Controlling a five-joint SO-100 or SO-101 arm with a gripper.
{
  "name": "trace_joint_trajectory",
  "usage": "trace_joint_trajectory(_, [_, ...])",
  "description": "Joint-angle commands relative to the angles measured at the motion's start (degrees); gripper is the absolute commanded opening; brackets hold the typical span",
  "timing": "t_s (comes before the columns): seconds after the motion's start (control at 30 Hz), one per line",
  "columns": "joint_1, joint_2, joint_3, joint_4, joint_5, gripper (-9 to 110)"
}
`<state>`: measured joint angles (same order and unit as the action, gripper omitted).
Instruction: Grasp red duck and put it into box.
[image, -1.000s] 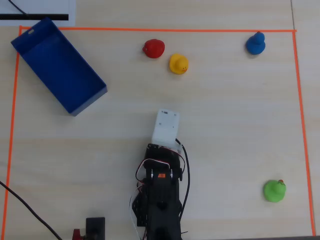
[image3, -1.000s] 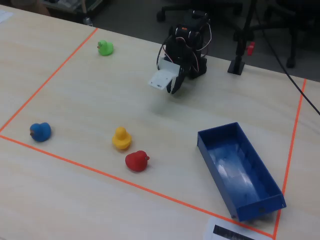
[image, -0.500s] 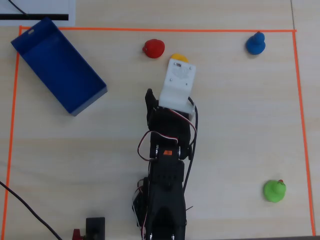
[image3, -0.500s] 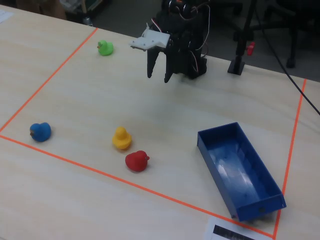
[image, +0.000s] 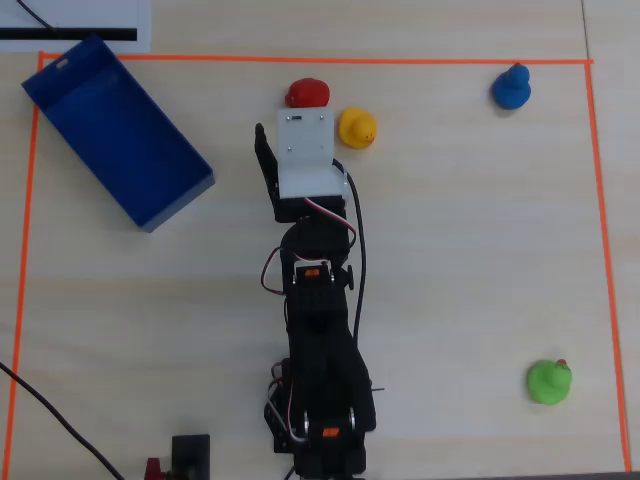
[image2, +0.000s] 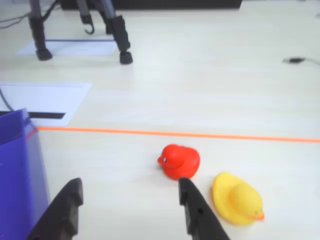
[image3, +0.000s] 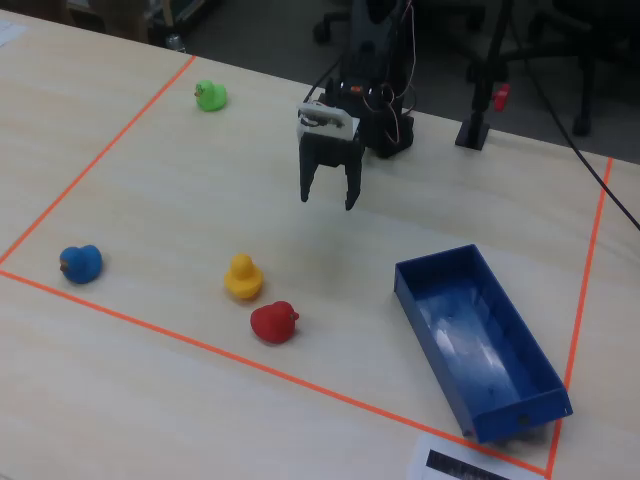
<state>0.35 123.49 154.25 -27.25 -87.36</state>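
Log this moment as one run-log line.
phase: approach | tool: open, raised above table, empty | red duck: on table beside yellow duck, ungrasped | box: empty

Even, bright indoor light falls on the pale counter (image: 460, 250), leaving only faint, soft shadows. The wrist view is slightly soft, its tool (image2: 127, 197) blurred at the bottom edge.
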Motion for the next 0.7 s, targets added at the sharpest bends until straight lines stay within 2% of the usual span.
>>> trace_joint_trajectory(0.0, [-0.53, -14.68, -3.87, -8.88, -1.23, 27])
trace_joint_trajectory(0.4, [1.32, -42.80, -28.30, -17.84, -6.59, 27])
trace_joint_trajectory(0.67, [2.90, -53.17, -35.33, -19.69, -9.49, 27])
